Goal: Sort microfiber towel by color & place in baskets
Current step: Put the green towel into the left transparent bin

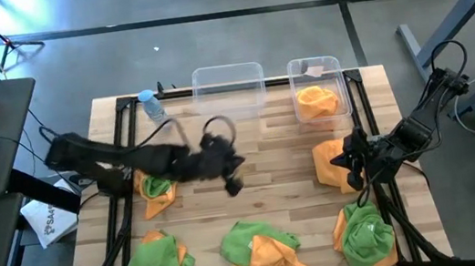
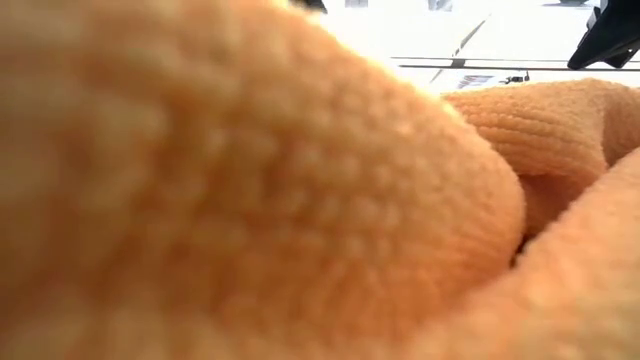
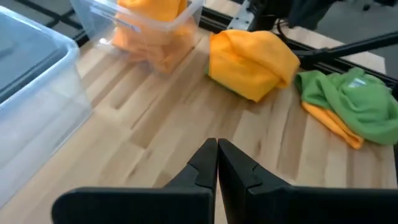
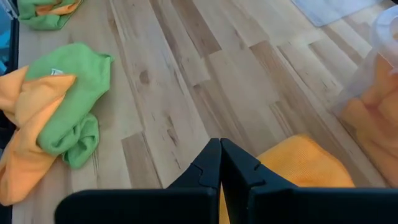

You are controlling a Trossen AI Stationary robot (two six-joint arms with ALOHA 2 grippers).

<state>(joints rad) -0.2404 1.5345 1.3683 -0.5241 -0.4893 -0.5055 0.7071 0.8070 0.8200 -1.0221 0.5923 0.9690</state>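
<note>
Left gripper (image 1: 233, 185), fingers pressed together and empty, hovers mid-table; it should spread before descending on an orange towel (image 1: 332, 163) bound for the narrower basket (image 1: 318, 91); right gripper (image 1: 355, 179), likewise closed, waits beside it.

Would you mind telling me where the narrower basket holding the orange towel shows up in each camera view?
High view: the narrower basket sits at the table's far edge, right of the wider basket.
Low view: not in it; orange cloth fills the picture.
Left wrist view: upper middle.
Right wrist view: right edge, partly cut off.
Shared landmark: the folded orange towel beside it.
</note>
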